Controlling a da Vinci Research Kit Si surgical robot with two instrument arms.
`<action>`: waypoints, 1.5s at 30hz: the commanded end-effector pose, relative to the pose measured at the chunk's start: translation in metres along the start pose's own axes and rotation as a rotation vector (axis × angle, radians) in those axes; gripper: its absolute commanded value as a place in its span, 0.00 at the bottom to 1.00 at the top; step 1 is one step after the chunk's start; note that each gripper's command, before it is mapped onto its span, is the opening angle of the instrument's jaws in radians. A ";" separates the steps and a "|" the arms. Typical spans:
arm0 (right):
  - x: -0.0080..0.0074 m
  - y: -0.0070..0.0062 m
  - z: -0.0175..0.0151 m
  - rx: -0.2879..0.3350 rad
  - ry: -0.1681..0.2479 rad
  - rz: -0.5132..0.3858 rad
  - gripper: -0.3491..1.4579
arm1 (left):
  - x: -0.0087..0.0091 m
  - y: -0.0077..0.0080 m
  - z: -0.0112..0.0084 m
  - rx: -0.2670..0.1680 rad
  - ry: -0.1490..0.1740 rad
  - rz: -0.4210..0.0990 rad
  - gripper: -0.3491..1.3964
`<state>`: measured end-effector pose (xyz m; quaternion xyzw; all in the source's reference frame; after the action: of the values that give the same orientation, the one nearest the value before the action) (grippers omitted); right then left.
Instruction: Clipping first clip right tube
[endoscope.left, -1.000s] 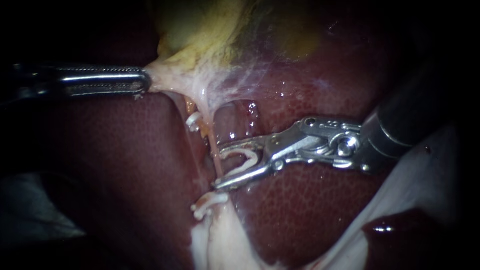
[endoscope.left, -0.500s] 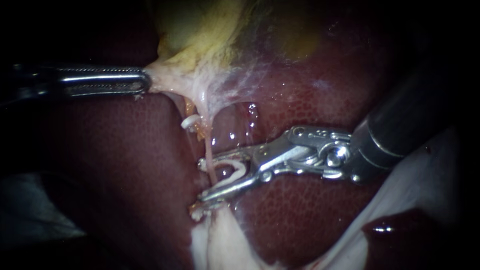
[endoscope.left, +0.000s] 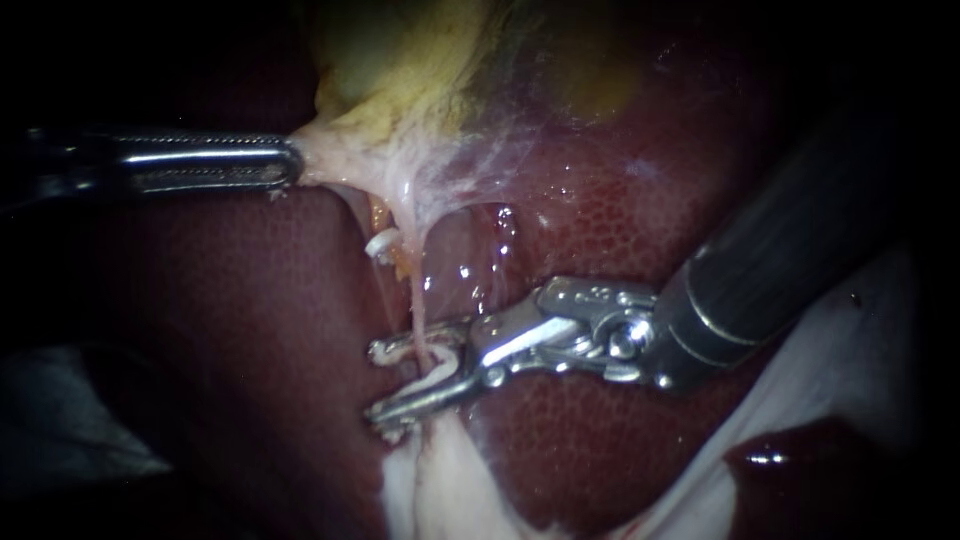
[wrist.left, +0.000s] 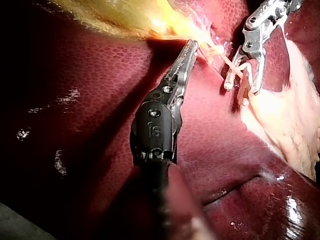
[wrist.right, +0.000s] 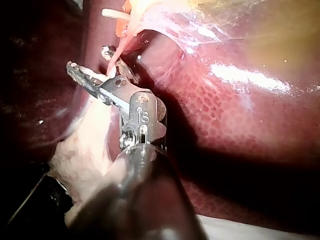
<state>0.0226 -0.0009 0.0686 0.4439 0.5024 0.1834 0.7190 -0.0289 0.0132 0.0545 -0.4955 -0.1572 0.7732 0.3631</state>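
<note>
- White clip (endoscope.left: 440, 372) carried open in the right instrument (endoscope.left: 376, 381): jaws a narrow way apart, bearing on the clip from both sides, not yet squeezed home.
- Set astride the right tube (endoscope.left: 420, 305), one jaw on each side of that thin pink strand. Seated deep, close to the bend of the clip rather than out at the tips.
- Confirmed in the right wrist view: same strand crossing between the jaws, both tips showing beyond it.
- Against a second ago: pushed on across the tube and a little lower over the liver (endoscope.left: 620, 440). Then only reaching the strand near the tips, now well past it. Gap between the jaws narrower than it was.
- Judged meaning: approach finished, placement about right for closing. Worth checking first that both tips stand clear beyond the tube and catch nothing of the tissue beside it.
- Just under the lower jaw, a second clip (endoscope.left: 392, 432): plainly seen a second ago, now mostly hidden by the steel.
- Higher up and apart from the jaws, a small upper clip (endoscope.left: 380, 243) on tissue just left of the right tube; unchanged.
- Furthest out, left instrument (endoscope.left: 292, 163) clamped on pale tissue at the lower end of the yellowish gallbladder (endoscope.left: 400, 60), pulling leftward and holding the strands taut. No shift against the tissue across the three endoscope pictures.
</note>
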 end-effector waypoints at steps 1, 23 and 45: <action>0.0000 0.0000 0.0000 0.002 0.004 0.005 0.47 | 0.0000 0.0000 0.0000 0.000 0.000 0.000 0.00; 0.0021 -0.0038 -0.0013 0.036 0.032 0.020 0.47 | 0.0000 0.0000 0.0000 0.000 0.000 0.000 0.00; 0.0017 -0.0039 -0.0018 0.039 0.029 0.030 0.17 | 0.0000 0.0000 -0.0001 0.000 0.000 0.000 0.00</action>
<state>0.0211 -0.0010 0.0643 0.4626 0.5094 0.1913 0.6999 -0.0289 0.0131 0.0544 -0.4955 -0.1572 0.7733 0.3631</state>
